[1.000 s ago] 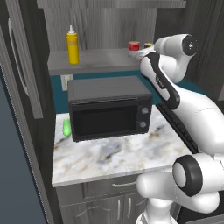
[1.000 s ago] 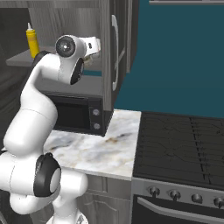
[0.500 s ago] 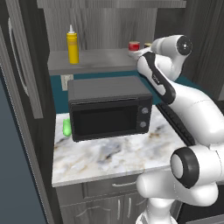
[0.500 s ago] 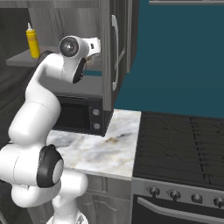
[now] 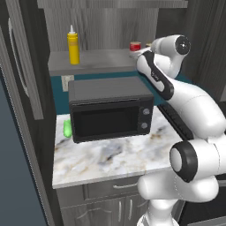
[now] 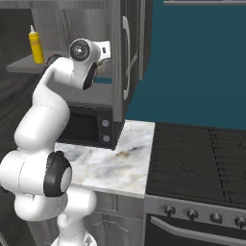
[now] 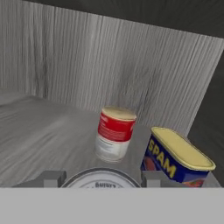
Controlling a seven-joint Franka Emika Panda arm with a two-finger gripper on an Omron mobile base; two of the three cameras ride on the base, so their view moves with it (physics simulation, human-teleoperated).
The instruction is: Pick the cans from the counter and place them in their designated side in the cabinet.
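**Second can at the shelf: a crowded corner to set down in**

The cabinet (image 5: 110, 26) stands open above the black microwave (image 5: 110, 108), its grey shelf board (image 7: 48, 131) holding everything nearby. The arm reaches in at the shelf's right end, well away from the yellow squeeze bottle (image 5: 73, 45) at the left.

Landmark: the red-and-white can (image 7: 114, 133), upright on the shelf near the plank back. Just right of it sits the blue-and-yellow SPAM tin (image 7: 177, 157), close but apart.

The gripper (image 7: 101, 179) is clamped on a silver-topped can (image 7: 99, 180), just in front of the landmark.

Risks, as I judge them: lowering forward could nudge the red-and-white can over; drifting right could strike the tin; releasing while tilted or above the board could topple the held can.
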